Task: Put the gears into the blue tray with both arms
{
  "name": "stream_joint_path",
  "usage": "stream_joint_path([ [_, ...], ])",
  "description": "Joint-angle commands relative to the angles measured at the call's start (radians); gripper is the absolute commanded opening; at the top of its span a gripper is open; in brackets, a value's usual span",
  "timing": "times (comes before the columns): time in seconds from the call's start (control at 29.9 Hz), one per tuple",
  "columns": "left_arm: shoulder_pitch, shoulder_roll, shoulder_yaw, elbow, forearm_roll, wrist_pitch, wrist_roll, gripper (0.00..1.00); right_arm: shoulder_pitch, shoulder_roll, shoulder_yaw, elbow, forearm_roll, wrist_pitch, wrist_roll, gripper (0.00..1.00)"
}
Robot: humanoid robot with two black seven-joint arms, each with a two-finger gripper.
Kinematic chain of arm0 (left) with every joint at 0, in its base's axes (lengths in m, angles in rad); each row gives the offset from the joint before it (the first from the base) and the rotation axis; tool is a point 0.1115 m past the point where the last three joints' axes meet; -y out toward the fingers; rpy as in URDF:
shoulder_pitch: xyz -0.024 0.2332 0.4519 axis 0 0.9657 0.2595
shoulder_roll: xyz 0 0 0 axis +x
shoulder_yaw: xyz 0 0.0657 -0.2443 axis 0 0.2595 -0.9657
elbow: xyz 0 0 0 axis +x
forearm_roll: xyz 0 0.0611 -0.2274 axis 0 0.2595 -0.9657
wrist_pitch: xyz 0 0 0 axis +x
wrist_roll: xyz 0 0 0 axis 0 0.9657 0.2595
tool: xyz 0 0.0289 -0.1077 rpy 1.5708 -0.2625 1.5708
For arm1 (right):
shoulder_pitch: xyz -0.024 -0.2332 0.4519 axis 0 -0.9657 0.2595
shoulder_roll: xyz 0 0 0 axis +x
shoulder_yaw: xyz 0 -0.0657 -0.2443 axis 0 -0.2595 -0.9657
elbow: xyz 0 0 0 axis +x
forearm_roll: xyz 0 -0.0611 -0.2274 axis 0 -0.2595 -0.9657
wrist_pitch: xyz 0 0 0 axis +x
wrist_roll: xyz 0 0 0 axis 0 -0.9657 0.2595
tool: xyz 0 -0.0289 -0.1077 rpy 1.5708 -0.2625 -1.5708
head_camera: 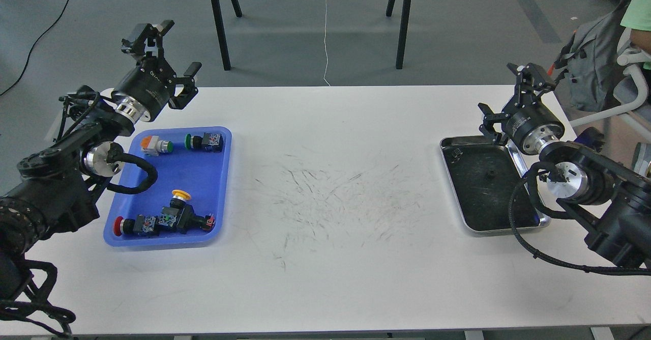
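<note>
Two tiny black gears lie in the silver tray [454, 187] at the right: one gear [491, 173] near its middle, another gear [456, 152] by its far left corner. The blue tray [190, 182] sits at the left of the table and holds push-button switches, with no gear visible in it. My left gripper [180, 46] hangs open and empty above the table's far edge, beyond the blue tray. My right gripper [502, 87] is open and empty, raised over the far right corner of the silver tray.
Several switches lie in the blue tray: an orange-capped one [152, 145], a green one [203, 141], a yellow one [180, 195] and a red one [133, 225]. Black table legs [218, 22] stand beyond the far edge. A grey backpack [592, 65] and a person sit at the far right.
</note>
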Motion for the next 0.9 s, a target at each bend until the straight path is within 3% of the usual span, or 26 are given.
stream_joint_path([
  [0.0, 0.002, 0.0, 0.002, 0.0, 0.0, 0.0, 0.0, 1.0, 0.014, -0.067, -0.062, 0.025, -0.005, 0.005, -0.034, 1.0],
  [0.1, 0.0, 0.0, 0.0, 0.0, 0.002, 0.0, 0.0, 1.0, 0.08, -0.11, -0.187, 0.025, -0.018, 0.004, -0.08, 1.0],
  [0.43, 0.0, 0.0, 0.006, 0.0, 0.006, 0.0, 0.0, 1.0, 0.348, -0.227, -0.657, 0.078, -0.107, 0.055, -0.101, 1.0],
  [0.64, 0.0, 0.0, 0.002, 0.0, 0.006, 0.0, 0.0, 1.0, 0.413, -0.224, -0.757, 0.074, -0.161, 0.056, -0.106, 0.99],
  [0.77, 0.0, 0.0, 0.0, 0.0, 0.005, 0.0, 0.0, 1.0, 0.448, -0.225, -0.839, 0.074, -0.358, 0.038, -0.112, 0.98],
  [0.87, 0.0, 0.0, 0.0, 0.0, 0.002, 0.0, 0.0, 1.0, 0.468, -0.221, -0.918, 0.069, -0.535, 0.024, -0.155, 0.98],
])
